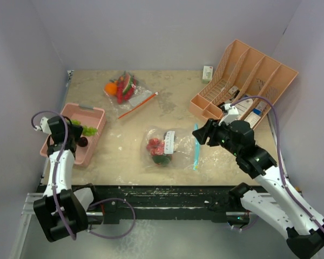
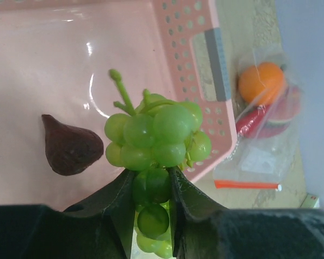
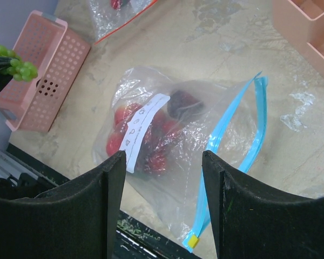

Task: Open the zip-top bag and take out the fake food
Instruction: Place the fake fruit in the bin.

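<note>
A clear zip-top bag point(image 1: 167, 145) with a blue zip strip point(image 1: 196, 154) lies flat at the table's middle front. It holds red strawberries point(image 3: 124, 143) and a dark plum point(image 3: 182, 103). My right gripper point(image 3: 164, 162) is open and empty, hovering above the bag point(image 3: 205, 156) near the blue zip point(image 3: 254, 140); in the top view it point(image 1: 197, 135) sits just right of the bag. My left gripper point(image 2: 151, 186) is shut on a green grape bunch point(image 2: 156, 135) and holds it over the pink basket point(image 2: 54, 65). A dark purple fruit point(image 2: 70, 144) lies in the basket.
A second bag point(image 1: 124, 89) with an orange zip holds an orange point(image 2: 262, 82), chili and watermelon slice at the back left. A peach divided organizer point(image 1: 248, 81) stands at the back right, with a small white box point(image 1: 207, 73) beside it. The pink basket point(image 1: 83, 110) is at the left.
</note>
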You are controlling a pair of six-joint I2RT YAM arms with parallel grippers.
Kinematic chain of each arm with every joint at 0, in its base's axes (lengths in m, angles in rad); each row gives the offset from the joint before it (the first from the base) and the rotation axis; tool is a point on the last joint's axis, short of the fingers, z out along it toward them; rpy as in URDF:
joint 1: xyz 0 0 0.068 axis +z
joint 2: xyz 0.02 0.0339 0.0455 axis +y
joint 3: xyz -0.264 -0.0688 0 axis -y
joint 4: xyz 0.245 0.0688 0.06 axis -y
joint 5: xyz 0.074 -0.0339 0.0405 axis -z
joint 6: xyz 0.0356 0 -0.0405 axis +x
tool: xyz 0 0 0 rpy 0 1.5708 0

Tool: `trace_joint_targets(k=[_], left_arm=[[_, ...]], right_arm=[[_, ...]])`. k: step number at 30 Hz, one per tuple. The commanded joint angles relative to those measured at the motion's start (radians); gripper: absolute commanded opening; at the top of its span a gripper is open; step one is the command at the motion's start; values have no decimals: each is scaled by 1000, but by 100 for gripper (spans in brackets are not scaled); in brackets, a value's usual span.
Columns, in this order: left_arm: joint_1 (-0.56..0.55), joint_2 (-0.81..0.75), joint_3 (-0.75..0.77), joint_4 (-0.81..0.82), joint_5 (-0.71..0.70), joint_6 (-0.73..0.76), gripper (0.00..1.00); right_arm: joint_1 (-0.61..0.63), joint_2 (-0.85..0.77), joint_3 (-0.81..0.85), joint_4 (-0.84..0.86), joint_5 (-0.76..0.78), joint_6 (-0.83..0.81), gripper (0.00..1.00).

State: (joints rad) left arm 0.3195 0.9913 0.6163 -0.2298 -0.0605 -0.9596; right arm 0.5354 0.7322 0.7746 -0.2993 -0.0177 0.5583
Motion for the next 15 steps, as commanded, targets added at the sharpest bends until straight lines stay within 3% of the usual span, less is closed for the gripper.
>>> trace_joint_targets(k=[1,8,11,15], left_arm=[[76,38,-13,103,147,-52,34],[78,-13,19,85,175,19,85],[78,-51,52,34,173,57,94],[74,-119,85,-19,202,103,93]], right_arm=[[-2,0,-2,47,-17,9,61],[-2,27,-1,63,-27,8,60],[-2,32,-3,62,-23,5,59],[-2,22,-10,53,17,16,54]])
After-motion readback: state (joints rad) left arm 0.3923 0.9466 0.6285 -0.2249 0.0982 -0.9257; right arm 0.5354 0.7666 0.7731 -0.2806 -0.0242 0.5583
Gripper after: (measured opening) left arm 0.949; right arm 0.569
